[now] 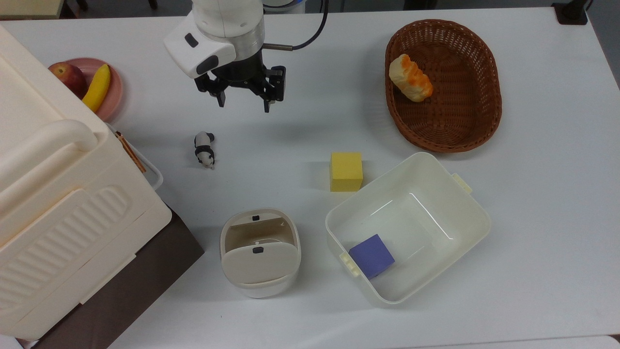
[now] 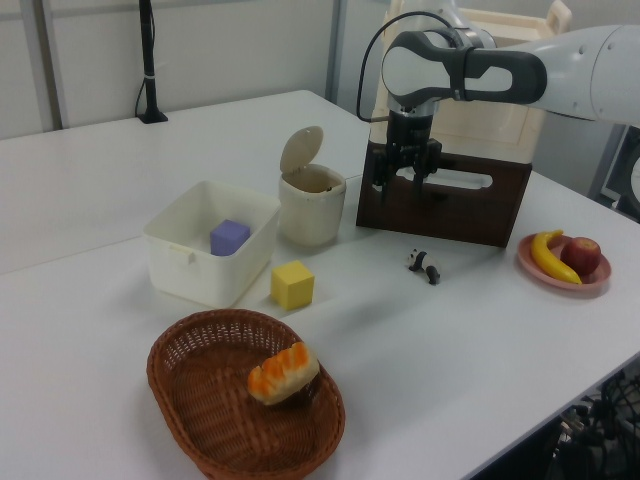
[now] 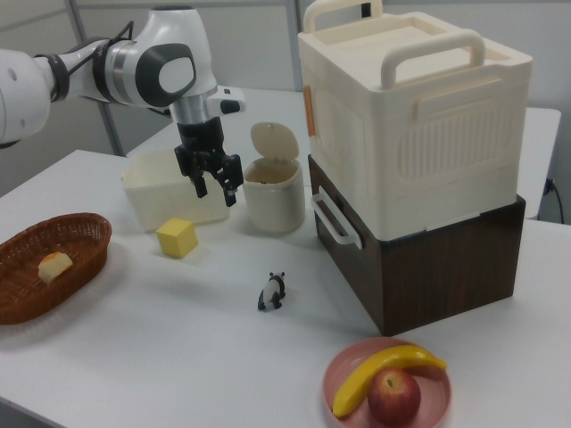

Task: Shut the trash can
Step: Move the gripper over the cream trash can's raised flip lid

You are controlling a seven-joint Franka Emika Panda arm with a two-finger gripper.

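Observation:
The trash can (image 1: 260, 252) stands near the table's front edge in the top view, a small cream bin with its beige lid (image 1: 256, 264) raised and the inside showing. In the left view the lid (image 2: 301, 150) stands upright above the trash can (image 2: 311, 205). My gripper (image 1: 243, 104) hangs open and empty above the table, well behind the bin in the top view. In the left view the gripper (image 2: 400, 186) is to the bin's right. In the right view the gripper (image 3: 217, 194) hovers just left of the trash can (image 3: 273, 196), not touching it.
A panda figurine (image 1: 204, 149) lies between gripper and bin. A yellow cube (image 1: 346, 171) sits beside the white tub (image 1: 438, 182) holding a purple cube (image 1: 372, 255). A wicker basket (image 1: 465, 121) holds bread (image 1: 410, 77). A big cream box (image 1: 58, 194) and a fruit plate (image 1: 115, 89) are on the top view's left.

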